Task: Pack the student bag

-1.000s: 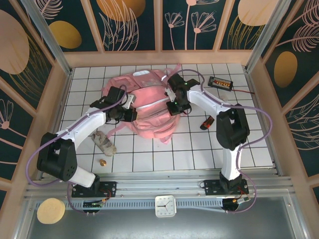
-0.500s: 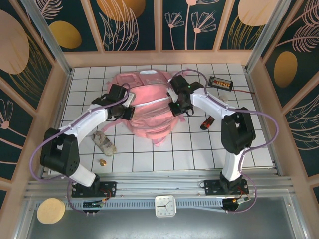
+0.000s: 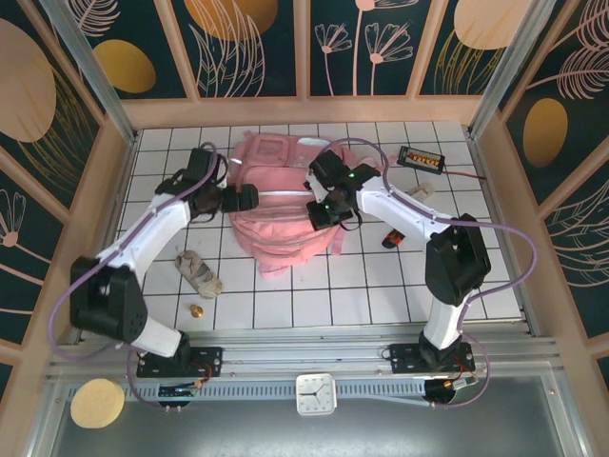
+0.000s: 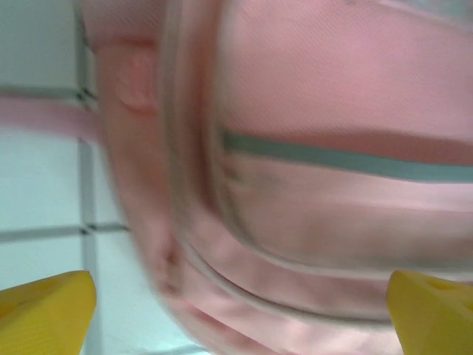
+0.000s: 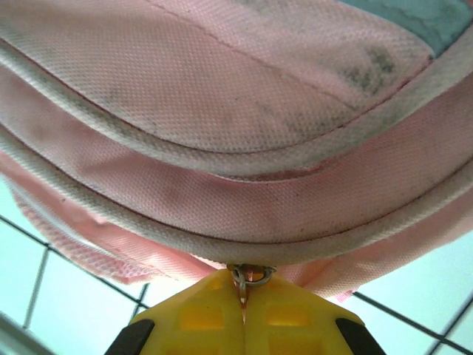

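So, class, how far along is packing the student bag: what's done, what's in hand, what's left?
Done: nothing visibly packed; the student bag lies on the table. In hand: the right pincer is shut on a metal zip ring at the bag's edge, while the left pincer stands open beside the bag. Left: loose items, such as the red-and-black object and the crumpled pale bundle, lie outside the bag.

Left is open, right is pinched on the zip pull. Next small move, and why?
Probably close the left gripper on the bag to brace it. Its jaws stand wide with fabric right ahead, and the right gripper grips the zip pull; pulling now would likely just drag the unheld bag.
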`<state>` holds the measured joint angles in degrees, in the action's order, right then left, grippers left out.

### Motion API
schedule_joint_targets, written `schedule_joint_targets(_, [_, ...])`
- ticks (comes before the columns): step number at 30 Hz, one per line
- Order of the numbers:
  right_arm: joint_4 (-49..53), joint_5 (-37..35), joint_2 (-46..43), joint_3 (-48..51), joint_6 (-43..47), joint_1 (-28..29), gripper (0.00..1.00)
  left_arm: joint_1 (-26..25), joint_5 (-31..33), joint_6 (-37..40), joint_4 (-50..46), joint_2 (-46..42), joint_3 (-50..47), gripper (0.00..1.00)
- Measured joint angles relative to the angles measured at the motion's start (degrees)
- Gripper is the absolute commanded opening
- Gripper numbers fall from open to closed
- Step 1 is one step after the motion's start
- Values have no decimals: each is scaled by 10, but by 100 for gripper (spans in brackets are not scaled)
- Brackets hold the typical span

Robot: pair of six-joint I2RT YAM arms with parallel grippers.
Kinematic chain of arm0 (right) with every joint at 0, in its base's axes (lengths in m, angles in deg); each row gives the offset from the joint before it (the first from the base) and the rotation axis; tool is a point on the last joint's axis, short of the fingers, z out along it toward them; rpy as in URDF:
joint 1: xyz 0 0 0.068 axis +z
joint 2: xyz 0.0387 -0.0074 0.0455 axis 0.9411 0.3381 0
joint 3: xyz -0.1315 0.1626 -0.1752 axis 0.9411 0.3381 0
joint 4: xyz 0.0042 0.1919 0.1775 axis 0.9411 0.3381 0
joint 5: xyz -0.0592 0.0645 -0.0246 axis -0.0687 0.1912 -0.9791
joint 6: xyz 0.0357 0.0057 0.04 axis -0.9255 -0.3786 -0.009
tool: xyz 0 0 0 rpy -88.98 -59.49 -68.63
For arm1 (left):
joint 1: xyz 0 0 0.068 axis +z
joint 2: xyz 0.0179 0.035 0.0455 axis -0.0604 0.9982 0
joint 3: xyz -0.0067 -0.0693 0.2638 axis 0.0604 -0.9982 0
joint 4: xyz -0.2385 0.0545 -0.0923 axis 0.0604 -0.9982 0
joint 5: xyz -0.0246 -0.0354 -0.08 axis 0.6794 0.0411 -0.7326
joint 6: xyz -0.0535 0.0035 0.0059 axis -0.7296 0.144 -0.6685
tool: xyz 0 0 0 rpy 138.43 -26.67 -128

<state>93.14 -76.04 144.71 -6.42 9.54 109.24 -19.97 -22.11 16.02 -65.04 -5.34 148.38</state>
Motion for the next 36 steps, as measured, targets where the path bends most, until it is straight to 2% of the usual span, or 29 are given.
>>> schedule_joint_targets(4, [-9,29,0,0,-18,0,0,-22,-88,-194,85,-106,-118,99])
schedule_joint_targets(8, [-12,52,3,-1,-21,1,0,-61,-109,-362,196,-132,-183,98])
schedule_joint_targets(12, [-12,63,13,-7,-21,4,0,-92,-96,-512,301,-133,-240,83])
schedule_joint_targets(14, [-12,64,15,-8,-21,9,0,-102,-81,-583,339,-133,-265,71])
schedule_joint_targets(17, [-14,66,17,-12,-21,14,0,-105,-62,-647,370,-129,-273,65])
schedule_joint_targets(23, [-16,66,17,-12,-27,17,0,-105,-46,-721,432,-93,-272,58])
schedule_joint_targets(26, [-18,66,17,-12,-33,18,0,-106,-44,-738,437,-73,-272,48])
schedule_joint_targets(30, [-25,66,17,-12,-38,24,0,-107,-45,-748,438,-63,-272,41])
schedule_joint_targets(32, [-29,66,17,-12,-42,27,0,-108,-45,-753,438,-61,-272,33])
schedule_joint_targets(36, [-31,65,17,-13,-48,33,0,-108,-47,-754,447,-50,-272,27])
